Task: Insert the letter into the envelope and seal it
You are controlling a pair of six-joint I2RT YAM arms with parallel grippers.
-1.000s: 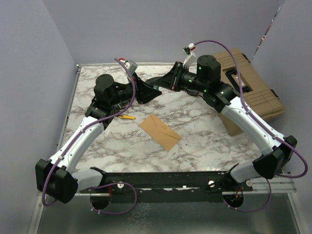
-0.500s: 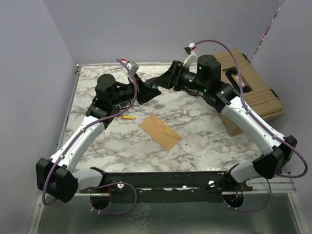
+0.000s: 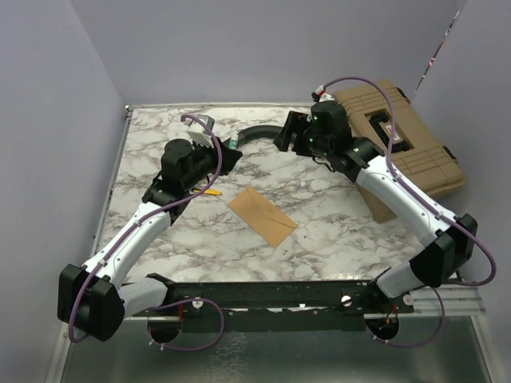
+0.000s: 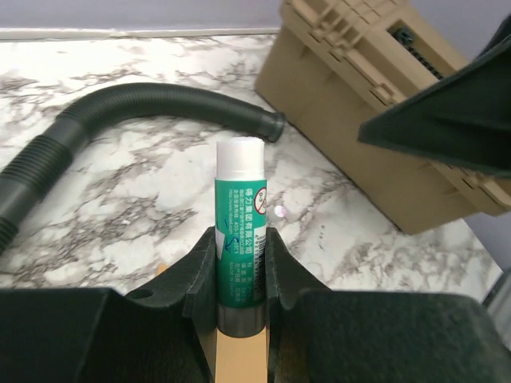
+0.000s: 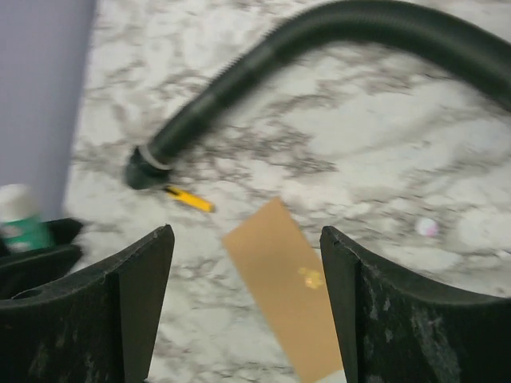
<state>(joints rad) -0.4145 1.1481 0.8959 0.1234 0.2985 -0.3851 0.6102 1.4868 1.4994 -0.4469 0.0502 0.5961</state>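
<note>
The left gripper was clenched on a green glue stick, gripping its lower body so the white end pointed out past the fingers. I judged this hold was meant to bring that end to the flap for sealing. Whether the white end was a cap or bare glue, I could not tell.

The envelope lay flat on the bench, between the 2 arms and nearer the bases. No separate letter showed in any view, so it was probably inside already.

The left arm reached forward, wrist raised above the bench beside the black hose. The right arm stretched toward the far side by the tan case. The right gripper was spread wide and empty, looking down on the envelope.
</note>
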